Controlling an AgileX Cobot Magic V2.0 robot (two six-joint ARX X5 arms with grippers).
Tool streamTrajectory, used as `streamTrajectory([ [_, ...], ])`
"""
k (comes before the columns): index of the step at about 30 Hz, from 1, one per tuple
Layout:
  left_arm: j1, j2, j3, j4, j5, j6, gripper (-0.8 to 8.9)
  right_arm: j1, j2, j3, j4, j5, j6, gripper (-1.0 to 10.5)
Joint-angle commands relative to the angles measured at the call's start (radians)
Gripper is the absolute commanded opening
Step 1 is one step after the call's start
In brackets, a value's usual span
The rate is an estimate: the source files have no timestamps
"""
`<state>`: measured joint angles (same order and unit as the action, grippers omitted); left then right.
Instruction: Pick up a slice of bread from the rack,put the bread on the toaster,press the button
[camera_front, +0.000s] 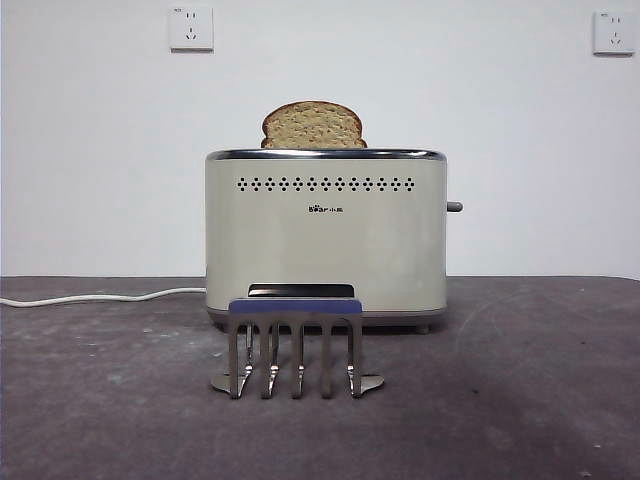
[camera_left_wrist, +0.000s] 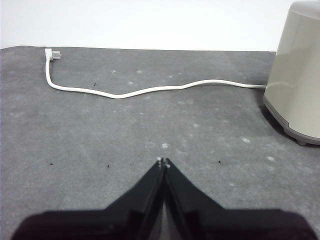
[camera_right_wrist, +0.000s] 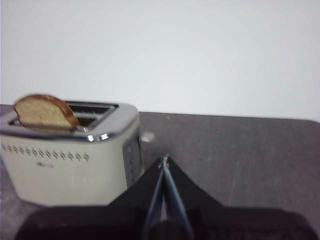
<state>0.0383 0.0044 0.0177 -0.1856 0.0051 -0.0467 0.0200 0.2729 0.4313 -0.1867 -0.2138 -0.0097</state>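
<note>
Speckled tan, the slice of bread sits in the toaster slot with the rack bare, so pressing the button comes next, probably by the clenched, empty right gripper hovering nearby, while the left gripper waits clenched.

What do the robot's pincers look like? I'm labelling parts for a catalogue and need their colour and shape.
Only the wrist views show them. The left pincer is two matte black wedge-shaped jaws that narrow to a fine point, with tiny pale specks at the tips. The right pincer looks the same: black, tapered, a thin seam between the jaws. No cables, markings or lettering are visible on either.
</note>
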Motion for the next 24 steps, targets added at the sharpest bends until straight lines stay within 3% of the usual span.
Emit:
streamTrajectory([
  [1,0.002,-0.003,-0.014,0.000,-0.003,-0.010,-0.03,0.001,-0.053,-0.085,0.008,0.014,0.020,0.0],
  [7,0.002,-0.003,-0.014,0.001,-0.003,-0.010,-0.03,0.001,-0.159,-0.238,0.014,0.015,0.026,0.0],
  [14,0.002,-0.003,-0.014,0.001,-0.003,-0.010,-0.03,0.002,-0.234,-0.361,0.015,0.049,0.102,0.0],
  [24,0.002,-0.003,-0.014,0.002,-0.003,-0.010,-0.03,0.008,-0.272,-0.426,0.013,0.071,0.126,0.0],
])
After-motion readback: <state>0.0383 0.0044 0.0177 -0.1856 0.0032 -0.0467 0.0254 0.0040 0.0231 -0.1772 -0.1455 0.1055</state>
